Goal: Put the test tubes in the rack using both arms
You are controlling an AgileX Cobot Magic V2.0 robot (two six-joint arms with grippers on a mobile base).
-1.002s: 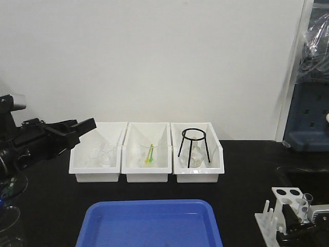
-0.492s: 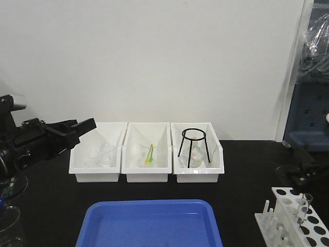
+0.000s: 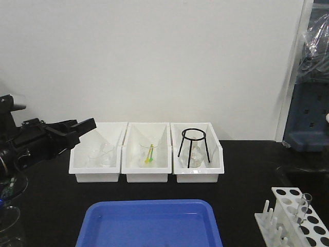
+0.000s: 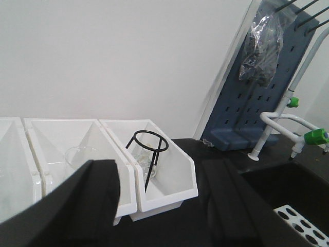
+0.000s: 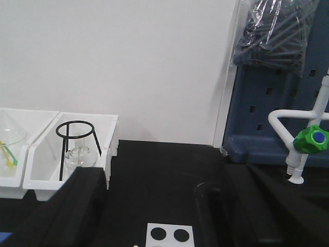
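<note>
right claw gone from front view, rack (image 3: 295,216) unobstructed

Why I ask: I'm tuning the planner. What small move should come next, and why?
Probably send the left gripper to fetch another tube. Both it and the right gripper are open and empty, the rack holds only one test tube, and no loose tubes are in view.

My left end effector (image 4: 159,206) is matt black plastic, and my right end effector (image 5: 162,213) looks the same. The bench (image 3: 247,170) is smooth, dull black. The rack (image 3: 294,216) is white plastic with a slight sheen, holding one clear glass test tube (image 3: 304,206). The three bins (image 3: 146,152) are glossy white plastic; the tray (image 3: 149,224) is smooth blue plastic. The tripod stand (image 3: 194,146) is thin black metal wire.
</note>
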